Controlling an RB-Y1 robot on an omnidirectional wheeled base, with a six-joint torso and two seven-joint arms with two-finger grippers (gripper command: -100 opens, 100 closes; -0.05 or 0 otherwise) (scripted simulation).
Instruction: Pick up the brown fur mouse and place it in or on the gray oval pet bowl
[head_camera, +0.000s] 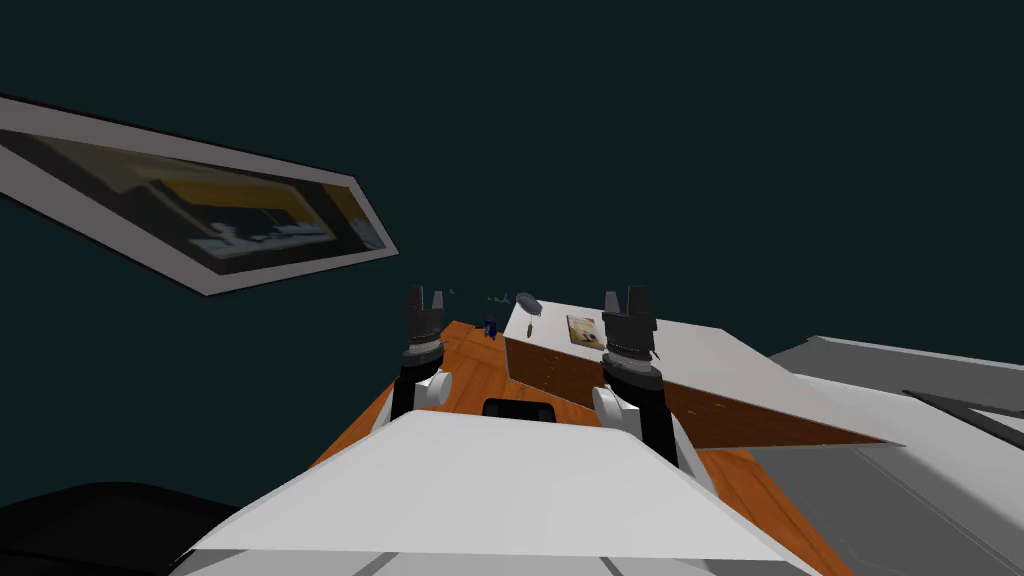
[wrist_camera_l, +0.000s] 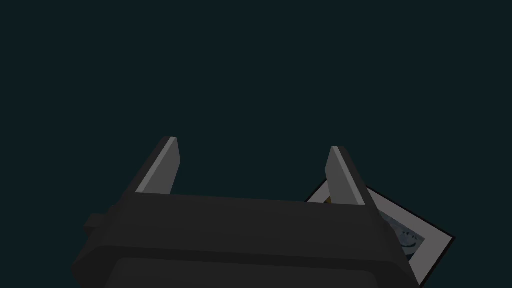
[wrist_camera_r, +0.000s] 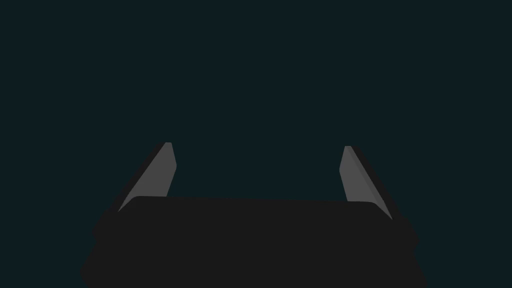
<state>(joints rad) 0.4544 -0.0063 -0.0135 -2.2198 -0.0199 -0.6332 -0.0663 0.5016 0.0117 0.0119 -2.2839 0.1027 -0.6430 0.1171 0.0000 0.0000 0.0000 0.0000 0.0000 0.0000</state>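
A white-topped cabinet (head_camera: 690, 355) with brown sides stands ahead to the right on the orange floor. At its far corner sits a small grey oval thing (head_camera: 527, 301), likely the pet bowl. A tiny dark speck (head_camera: 529, 329) lies just in front of it, too small to identify. My left gripper (head_camera: 424, 297) is raised over the floor left of the cabinet, open (wrist_camera_l: 252, 150) and holding nothing. My right gripper (head_camera: 628, 298) is raised over the cabinet top, also open (wrist_camera_r: 257, 152) and holding nothing.
A flat square picture or book (head_camera: 585, 331) lies on the cabinet top near my right gripper. A small blue object (head_camera: 490, 325) stands on the orange floor (head_camera: 470, 375) by the far wall. Grey furniture (head_camera: 900, 440) fills the right. A framed picture (head_camera: 200, 215) hangs on the dark wall.
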